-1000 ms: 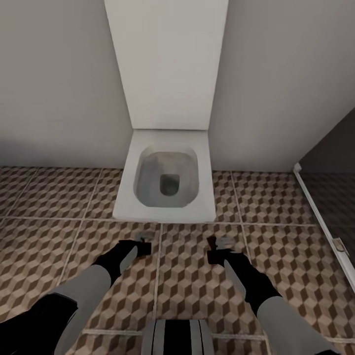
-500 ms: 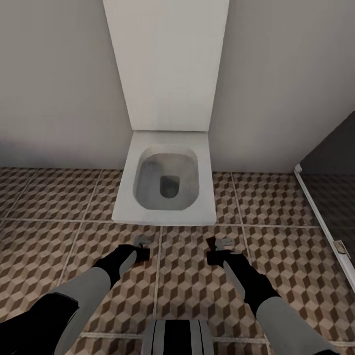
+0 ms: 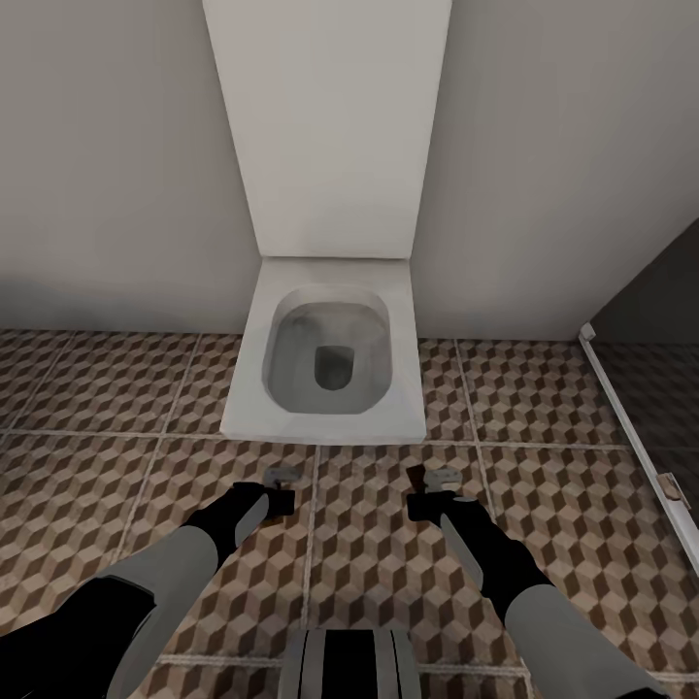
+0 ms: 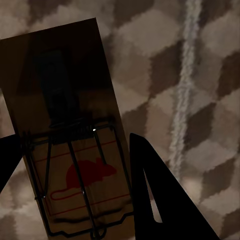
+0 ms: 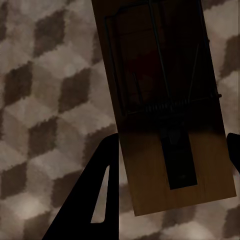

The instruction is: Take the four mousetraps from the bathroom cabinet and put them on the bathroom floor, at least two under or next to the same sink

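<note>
Landmark: a white square toilet (image 3: 330,349) sits against the grey wall, bowl open, its tall white panel rising behind it.
Floor: the bathroom floor (image 3: 97,388) spreads out on both sides of the toilet, cube-pattern tiles with pale grout lines.
Left claw: the left claw (image 3: 282,490) hangs just in front of the toilet's front edge, on its left half, low over the tiles.
Left claw grip: clamped on a mousetrap (image 4: 67,135), black fingers (image 4: 160,195) pressed against both long edges of the board.
Left mousetrap: held above the floor, wire bar and spring facing the wrist camera, tiles behind it.
Markings, left: a red mouse silhouette printed on the wood with thin red lines around it; no lettering can be made out.
Right claw: the right claw (image 3: 437,490) hangs in front of the toilet's right half, level with the left one and apart from it.
Right claw grip: closed on a second mousetrap (image 5: 165,105), one finger (image 5: 95,200) against its edge.
Right mousetrap: also off the floor, mostly in shadow; a faint reddish patch shows under the wire, unreadable.
Beside the toilet: a dark glass panel with a white frame (image 3: 631,437) stands off to its right.
</note>
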{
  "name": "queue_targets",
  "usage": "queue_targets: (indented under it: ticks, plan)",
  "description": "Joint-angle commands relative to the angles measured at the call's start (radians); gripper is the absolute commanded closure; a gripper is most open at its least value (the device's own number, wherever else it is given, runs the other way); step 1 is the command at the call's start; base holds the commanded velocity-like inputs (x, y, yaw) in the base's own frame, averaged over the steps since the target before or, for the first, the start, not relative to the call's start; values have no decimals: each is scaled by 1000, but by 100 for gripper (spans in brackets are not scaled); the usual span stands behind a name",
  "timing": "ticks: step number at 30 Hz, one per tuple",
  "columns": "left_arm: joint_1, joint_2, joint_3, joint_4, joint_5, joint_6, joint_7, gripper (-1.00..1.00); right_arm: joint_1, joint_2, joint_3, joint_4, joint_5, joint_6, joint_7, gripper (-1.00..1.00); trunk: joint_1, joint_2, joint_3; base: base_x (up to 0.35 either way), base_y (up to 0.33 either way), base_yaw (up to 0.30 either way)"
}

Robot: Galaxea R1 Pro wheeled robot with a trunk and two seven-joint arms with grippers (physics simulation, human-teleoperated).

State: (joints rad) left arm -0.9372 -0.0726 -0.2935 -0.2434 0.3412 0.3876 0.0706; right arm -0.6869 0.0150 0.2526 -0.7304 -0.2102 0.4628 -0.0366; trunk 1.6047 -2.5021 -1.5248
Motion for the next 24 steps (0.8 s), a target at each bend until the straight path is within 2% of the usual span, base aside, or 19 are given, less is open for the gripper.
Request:
queue_targets:
  ticks: [1, 10, 21, 24]
  plan:
    - [0, 0, -7, -2, 7, 5, 4, 100, 0, 0, 2, -1, -9, 4, -3, 100, 0, 0, -1, 0, 0, 0]
    - [0, 0, -7, -2, 7, 5, 3, 100, 0, -2, 2, -1, -9, 4, -3, 100, 0, 0, -1, 0, 0, 0]
    - [0, 0, -7, -2, 7, 5, 3, 100, 0, -3, 2, -1, -9, 4, -3, 100, 5, -3, -43, 0, 0, 0]
    - [0, 0, -7, -2, 7, 5, 3, 100, 0, -3, 2, -1, -9, 4, -3, 100, 5, -3, -43, 0, 0, 0]
